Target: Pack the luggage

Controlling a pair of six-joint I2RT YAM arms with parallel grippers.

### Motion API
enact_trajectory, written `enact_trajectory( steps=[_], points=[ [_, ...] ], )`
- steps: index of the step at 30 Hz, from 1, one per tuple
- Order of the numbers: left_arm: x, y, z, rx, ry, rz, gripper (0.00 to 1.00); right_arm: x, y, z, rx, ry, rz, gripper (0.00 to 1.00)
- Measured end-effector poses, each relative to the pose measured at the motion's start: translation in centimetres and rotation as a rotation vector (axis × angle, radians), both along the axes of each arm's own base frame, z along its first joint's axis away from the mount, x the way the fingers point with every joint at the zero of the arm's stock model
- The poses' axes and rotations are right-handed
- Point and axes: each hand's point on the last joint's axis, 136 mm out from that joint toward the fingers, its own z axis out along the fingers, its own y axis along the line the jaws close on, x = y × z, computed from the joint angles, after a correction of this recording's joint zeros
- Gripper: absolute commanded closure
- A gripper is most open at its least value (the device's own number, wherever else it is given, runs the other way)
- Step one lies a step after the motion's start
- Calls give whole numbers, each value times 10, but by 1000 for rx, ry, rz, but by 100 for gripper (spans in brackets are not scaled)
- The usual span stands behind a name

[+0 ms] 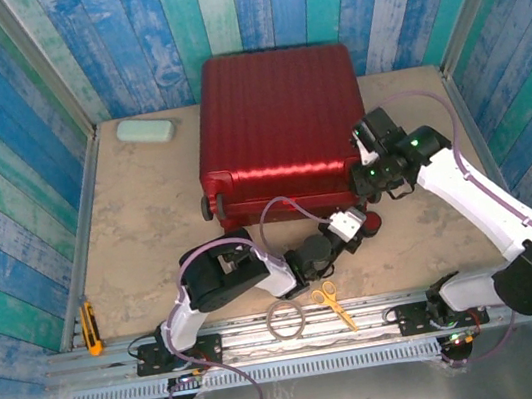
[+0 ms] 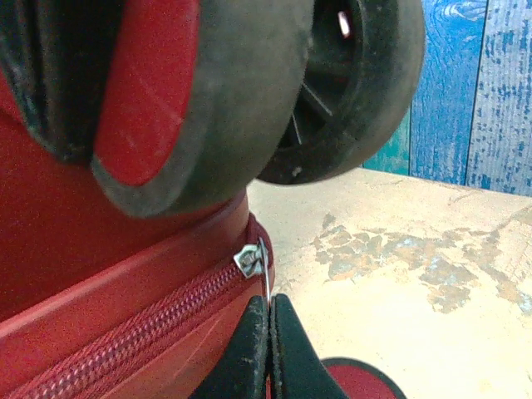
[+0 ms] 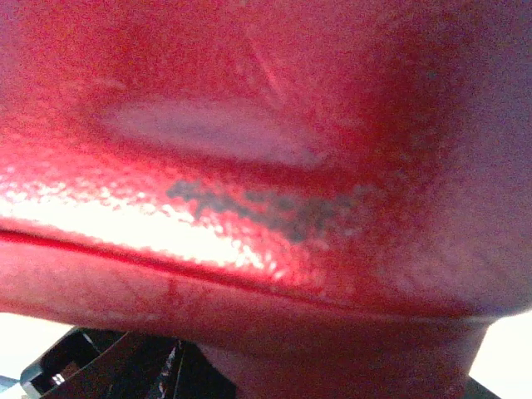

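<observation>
Zipper pull (image 2: 264,270) pinched by left end effector (image 2: 268,326); right end effector (image 1: 363,147) opening unclear.

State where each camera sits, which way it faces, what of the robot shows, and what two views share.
Top external: above and behind the arms, facing down on the table, the closed luggage, the left arm and the right arm.
Left wrist: low beside the luggage, facing along the table at a wheel; the left end effector pinches the zipper pull.
Right wrist: hard against the luggage's red shell; its own dark finger at the bottom edge.
Shared: top external and left wrist both show wheel, table, blue wall.
</observation>
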Motion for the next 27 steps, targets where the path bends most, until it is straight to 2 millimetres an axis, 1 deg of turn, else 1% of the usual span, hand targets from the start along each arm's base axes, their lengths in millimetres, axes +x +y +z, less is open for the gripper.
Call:
enact_trajectory(
  steps=[1, 2, 3, 4, 5, 6, 8, 9, 10, 12, 14, 16, 17, 19, 20, 21, 23, 25, 26, 27],
  points=[
    [1, -1, 0, -2, -1, 1, 99, 0, 1, 0, 4, -4, -6, 94],
    [2, -3, 1, -3, -3, 1, 91, -1, 2, -1, 8, -5, -9, 89],
    [1, -3, 1, -2, -4, -2, 76, -1, 2, -1, 6, -10, -13, 81],
    [-1, -6, 0, 3, -8, -23, 53, -1, 3, 0, 5, -11, -14, 72],
    [-7, -12, 1, 6, -11, -58, 33, -2, 6, 0, 14, -10, -14, 59],
    [-15, -18, 2, 5, -12, -95, 5, -3, 11, 0, 28, -10, -11, 50],
    [-29, -27, 1, 15, -11, -144, 7, -3, 19, 1, 48, -18, -7, 32],
    [-35, -28, -3, 32, -6, -157, 7, -4, 24, 3, 56, -26, 17, 27],
    [-40, -28, -8, 47, 1, -166, 7, -3, 29, 6, 66, -45, 41, 25],
    [-44, -19, -20, 95, 18, -158, 7, -4, 31, 9, 58, -71, 66, 23],
    [-46, 0, -32, 167, 47, -115, 7, -3, 26, 17, 56, -108, 64, 21],
    [-45, 15, -29, 218, 67, -72, 7, -2, 18, 30, 66, -159, 52, 20],
    [-44, 21, -21, 237, 72, -49, 7, -2, 13, 41, 80, -199, 44, 19],
    [-48, 28, 7, 236, 66, -19, 7, 3, -1, 66, 104, -302, 12, 18],
    [-51, 32, 22, 229, 61, -3, 7, 6, -13, 81, 117, -366, -23, 18],
    [-55, 35, 37, 213, 53, 8, 7, 7, -23, 92, 124, -417, -51, 16],
    [-62, 43, 62, 198, 52, 40, 7, 8, -48, 106, 129, -503, -122, 14],
    [-65, 46, 74, 206, 67, 72, 6, 5, -71, 104, 114, -544, -187, 12],
    [-63, 46, 82, 213, 81, 102, 7, 4, -85, 99, 98, -560, -229, 12],
    [-61, 46, 87, 220, 90, 125, 6, 2, -93, 93, 87, -567, -255, 12]
  ],
)
